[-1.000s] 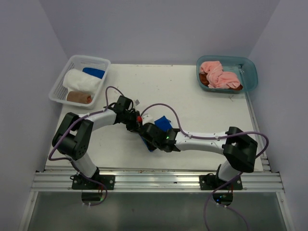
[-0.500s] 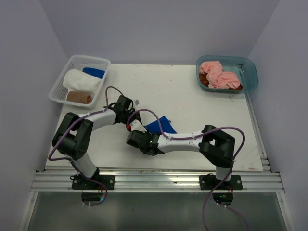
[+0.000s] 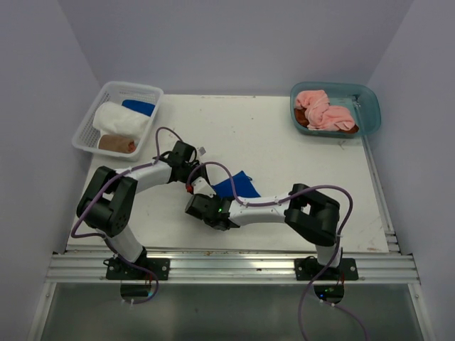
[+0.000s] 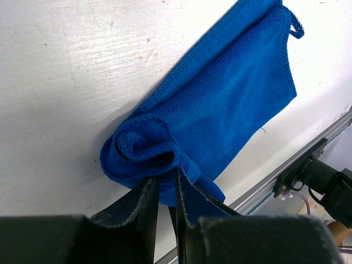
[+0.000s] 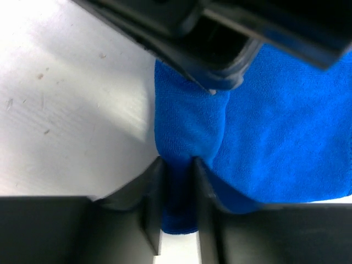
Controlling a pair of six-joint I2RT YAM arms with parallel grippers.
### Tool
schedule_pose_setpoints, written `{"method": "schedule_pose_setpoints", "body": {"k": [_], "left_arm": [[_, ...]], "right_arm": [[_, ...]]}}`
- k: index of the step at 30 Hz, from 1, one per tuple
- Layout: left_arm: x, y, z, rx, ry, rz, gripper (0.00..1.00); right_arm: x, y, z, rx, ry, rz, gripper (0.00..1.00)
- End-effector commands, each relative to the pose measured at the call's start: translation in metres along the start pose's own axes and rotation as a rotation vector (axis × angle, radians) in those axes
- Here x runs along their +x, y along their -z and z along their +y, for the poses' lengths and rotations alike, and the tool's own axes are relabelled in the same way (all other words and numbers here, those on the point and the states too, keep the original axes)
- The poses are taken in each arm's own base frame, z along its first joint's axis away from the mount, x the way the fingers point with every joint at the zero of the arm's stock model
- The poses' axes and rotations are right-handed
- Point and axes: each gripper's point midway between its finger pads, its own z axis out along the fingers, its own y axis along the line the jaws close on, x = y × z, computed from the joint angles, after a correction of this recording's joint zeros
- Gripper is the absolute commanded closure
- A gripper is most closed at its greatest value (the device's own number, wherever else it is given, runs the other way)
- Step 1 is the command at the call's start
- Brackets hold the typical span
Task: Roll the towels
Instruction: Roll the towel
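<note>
Blue towel (image 3: 236, 186): on the counter (image 3: 284, 153), front-middle, right between your two arms. One end is curled into a loose roll and the rest lies flat. There's a small hang loop (image 4: 297, 28) at the far corner.
L claw (image 4: 166, 184): clenched on the rolled end of the blue towel. Jaws are nearly together w/ cloth pinched at the tips.
R claw (image 5: 176, 176): grasping the same towel. You've got a thick fold of blue squeezed between the fingers (image 5: 153, 184), and it sticks out past them a bit.
Claws vs each other: v close. The L claw's black body fills the top of the right wrist view, just beside the R claw's grip. From above they meet at the towel's left end.
Basket (image 3: 131, 84): back-left corner of the counter. It holds a rolled white towel (image 3: 117, 118), a 2nd blue towel (image 3: 139, 107) behind it and a brown towel (image 3: 116, 144) at the near end.
Tub (image 3: 371, 114): back-right. A pink towel (image 3: 323, 110) is bunched up inside w/ a brown bit (image 3: 302, 121) poking out under it. Can't tell how many cloths are in there.
</note>
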Motion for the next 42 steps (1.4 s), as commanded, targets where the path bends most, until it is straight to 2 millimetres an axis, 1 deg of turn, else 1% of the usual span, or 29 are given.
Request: {"method": "schedule_pose_setpoints", "body": {"k": [1,2,3,6,8,9,10,15,19,22,26,30,33,38,42], "left_arm": [[-0.007,0.01,-0.009,0.015,-0.052,-0.037,0.8],[-0.007,0.01,-0.009,0.013,-0.053,-0.039,0.8],[-0.007,0.011,-0.009,0.01,-0.053,-0.039,0.8],[-0.009,0.015,-0.009,0.011,-0.052,-0.049,0.8],[-0.011,0.018,-0.009,0.016,-0.051,-0.059,0.8],[-0.012,0.02,-0.011,0.025,-0.055,-0.061,0.8],[-0.015,0.023,-0.01,0.028,-0.051,-0.07,0.8],[-0.021,0.032,-0.013,0.047,-0.056,-0.088,0.8],[-0.021,0.033,-0.014,0.051,-0.054,-0.088,0.8],[-0.021,0.033,-0.015,0.058,-0.053,-0.093,0.8],[-0.022,0.029,-0.012,0.047,-0.047,-0.082,0.81],[-0.028,0.036,-0.015,0.048,-0.059,-0.109,0.8],[-0.032,0.04,-0.011,0.037,-0.051,-0.114,0.8],[-0.04,0.044,0.001,0.02,-0.023,-0.129,0.8],[-0.043,0.047,0.005,0.024,-0.004,-0.138,0.8]], "right_arm": [[0.033,-0.021,-0.003,0.021,-0.008,0.08,0.76],[0.034,-0.021,-0.004,0.019,-0.018,0.082,0.8],[0.032,-0.019,-0.004,0.012,-0.029,0.078,0.9],[0.029,-0.016,-0.005,-0.014,-0.063,0.066,1.0],[0.026,-0.015,-0.006,-0.042,-0.076,0.055,1.0],[0.021,-0.011,-0.005,-0.065,-0.085,0.039,1.0],[0.022,-0.011,-0.001,-0.096,-0.088,0.036,1.0],[0.02,-0.008,0.003,-0.135,-0.101,0.031,1.0],[0.019,-0.006,0.008,-0.159,-0.119,0.027,1.0],[0.019,-0.006,0.008,-0.164,-0.125,0.025,1.0],[0.015,0.002,0.007,-0.186,-0.144,0.011,1.0],[0.01,0.01,0.005,-0.2,-0.17,-0.014,1.0],[0.012,0.01,0.005,-0.2,-0.171,-0.011,1.0],[0.015,0.01,0.006,-0.205,-0.172,-0.008,1.0],[0.018,0.009,0.005,-0.205,-0.177,-0.004,1.0]]}}
